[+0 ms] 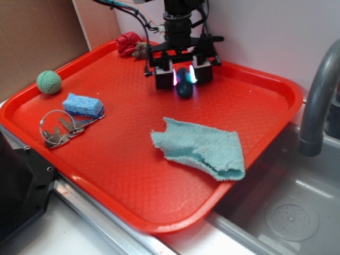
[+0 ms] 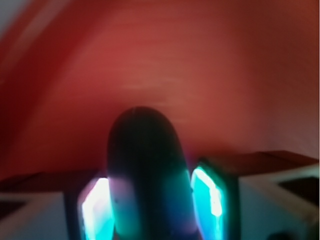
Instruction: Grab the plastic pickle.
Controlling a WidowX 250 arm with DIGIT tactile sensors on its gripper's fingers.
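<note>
Red tray [image 1: 133, 180] sits on the bench beside a sink [image 1: 297, 212]. Near the tray's far edge, the fingers [image 1: 183, 76] are closed against both sides of the pickle [image 1: 184, 85], whose rounded end pokes out between their glowing pads [image 2: 207, 197].

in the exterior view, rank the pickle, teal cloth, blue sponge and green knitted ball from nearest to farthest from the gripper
1. plastic pickle, between the fingers of the gripper
2. teal cloth, front of the tray
3. blue sponge, left side
4. green knitted ball, far left edge
</note>
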